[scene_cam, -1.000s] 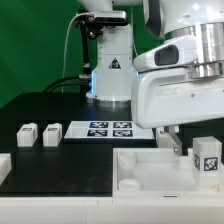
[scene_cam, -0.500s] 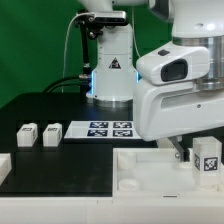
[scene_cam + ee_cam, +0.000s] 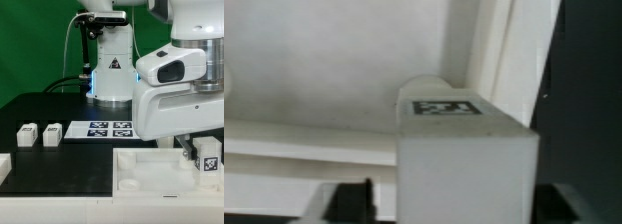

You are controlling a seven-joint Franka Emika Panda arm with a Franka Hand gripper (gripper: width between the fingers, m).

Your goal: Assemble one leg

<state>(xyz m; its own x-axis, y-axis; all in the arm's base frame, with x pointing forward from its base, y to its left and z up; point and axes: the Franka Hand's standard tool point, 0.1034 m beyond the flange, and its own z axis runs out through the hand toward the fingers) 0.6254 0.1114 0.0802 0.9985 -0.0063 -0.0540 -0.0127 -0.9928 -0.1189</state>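
Observation:
A leg [image 3: 208,158], a small white block with a square tag, stands upright on the large white tray piece [image 3: 150,172] at the exterior view's right. My gripper [image 3: 197,152] is lowered around it, with one finger [image 3: 186,150] showing just beside it. In the wrist view the leg [image 3: 464,150] fills the space inside my gripper [image 3: 464,205]. The dark fingers [image 3: 352,200] stand on either side of it. A thin gap shows beside one finger. The jaws are open.
Two more legs [image 3: 26,133] [image 3: 50,133] lie at the exterior view's left, and another white block [image 3: 3,165] sits at the left edge. The marker board [image 3: 108,129] lies behind the tray. The robot base [image 3: 108,75] stands at the back.
My gripper has barely moved, but its jaws have closed partway. The leg has not moved.

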